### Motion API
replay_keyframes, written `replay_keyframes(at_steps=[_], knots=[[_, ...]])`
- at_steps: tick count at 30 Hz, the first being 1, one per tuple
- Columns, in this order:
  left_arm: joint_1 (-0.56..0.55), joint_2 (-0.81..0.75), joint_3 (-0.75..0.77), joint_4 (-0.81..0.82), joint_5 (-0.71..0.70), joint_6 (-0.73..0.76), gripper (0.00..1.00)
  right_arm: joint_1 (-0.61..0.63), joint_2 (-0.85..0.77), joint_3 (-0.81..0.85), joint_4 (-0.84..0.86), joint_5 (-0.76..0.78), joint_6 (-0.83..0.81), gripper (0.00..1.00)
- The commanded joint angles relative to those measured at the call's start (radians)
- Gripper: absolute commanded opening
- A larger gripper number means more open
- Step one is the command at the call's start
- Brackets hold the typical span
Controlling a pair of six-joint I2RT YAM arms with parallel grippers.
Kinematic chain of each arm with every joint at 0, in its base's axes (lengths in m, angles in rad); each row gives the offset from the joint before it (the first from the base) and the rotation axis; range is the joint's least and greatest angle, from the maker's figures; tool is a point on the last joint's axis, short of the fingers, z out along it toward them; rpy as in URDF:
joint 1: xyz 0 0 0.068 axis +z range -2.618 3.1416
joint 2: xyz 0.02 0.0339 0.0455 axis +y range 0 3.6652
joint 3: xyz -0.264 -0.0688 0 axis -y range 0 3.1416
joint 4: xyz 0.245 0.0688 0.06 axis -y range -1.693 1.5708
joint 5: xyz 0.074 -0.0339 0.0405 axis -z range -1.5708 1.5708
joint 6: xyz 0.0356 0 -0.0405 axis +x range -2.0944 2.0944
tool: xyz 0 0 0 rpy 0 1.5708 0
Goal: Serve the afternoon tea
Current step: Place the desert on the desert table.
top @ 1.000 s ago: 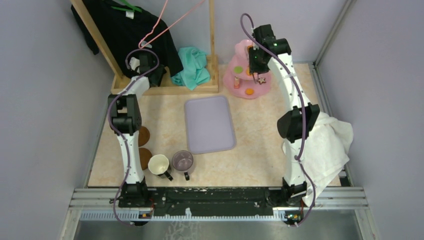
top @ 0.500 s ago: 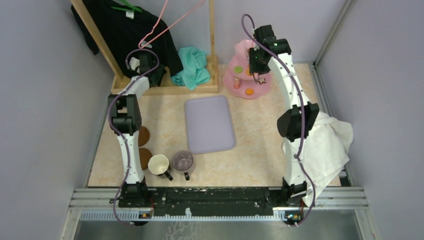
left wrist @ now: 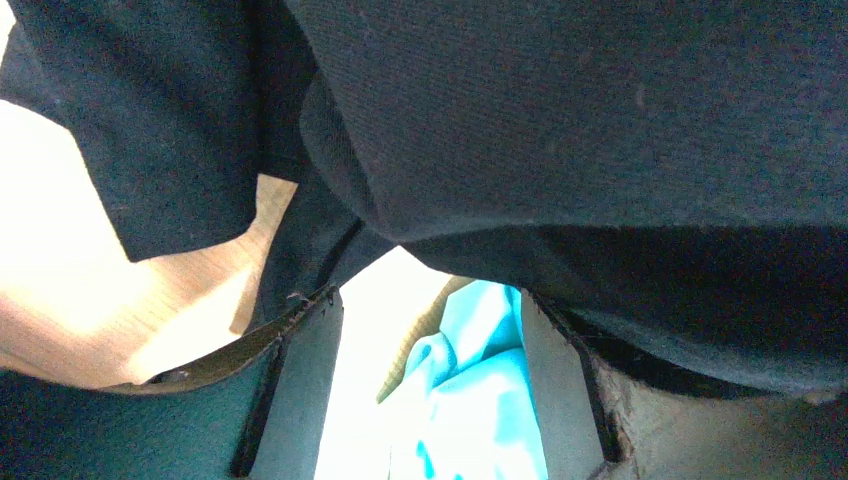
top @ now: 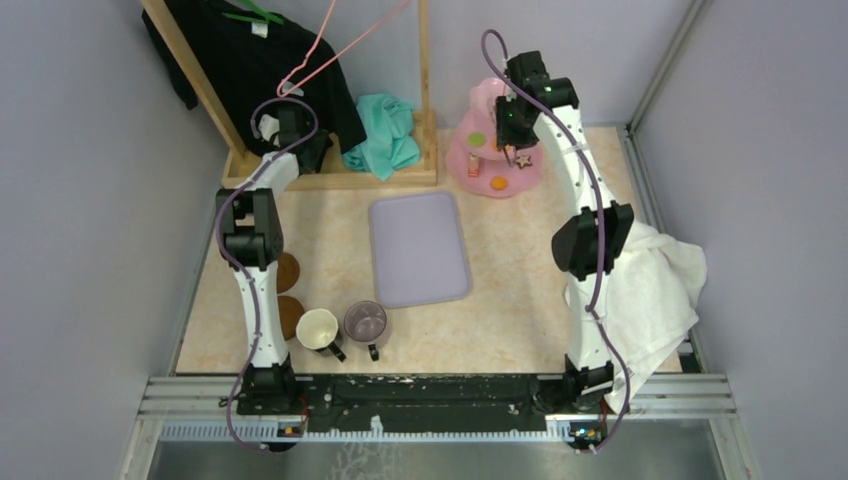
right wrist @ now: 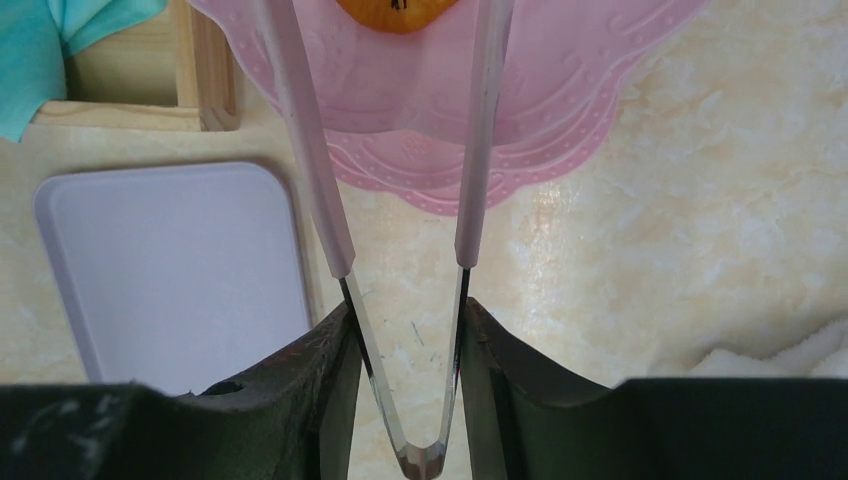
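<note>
- Gripping pink-armed metal tongs (right wrist: 478, 150), right jaws clamp them narrow; tong arms flank an orange round sweet (right wrist: 400, 12) on the pink scalloped three-tier stand (right wrist: 570, 90), just ahead.
- Left jaws wide, under black hanging garment (left wrist: 560, 120); teal cloth (left wrist: 470, 400) ahead between them.

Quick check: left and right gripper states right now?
left gripper: open, holding nothing.
right gripper: shut on the pink tongs.
</note>
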Motion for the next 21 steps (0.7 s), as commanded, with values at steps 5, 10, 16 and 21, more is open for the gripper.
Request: replay_keyframes(at_steps=[5, 10, 16, 21], knots=[[0.007, 0.035, 0.049, -0.002, 0.003, 0.011, 0.71, -0.013, -0.014, 0.069, 0.034, 0.000, 0.015, 0.39], [0.007, 0.037, 0.051, -0.001, 0.006, 0.009, 0.71, -0.013, -0.020, 0.070, 0.038, 0.006, 0.017, 0.38], [0.007, 0.036, 0.052, -0.003, 0.006, 0.009, 0.71, -0.013, -0.045, 0.053, 0.057, 0.017, 0.018, 0.38], [0.007, 0.033, 0.051, -0.001, 0.006, 0.009, 0.71, -0.013, -0.078, 0.007, 0.087, 0.023, 0.019, 0.37]])
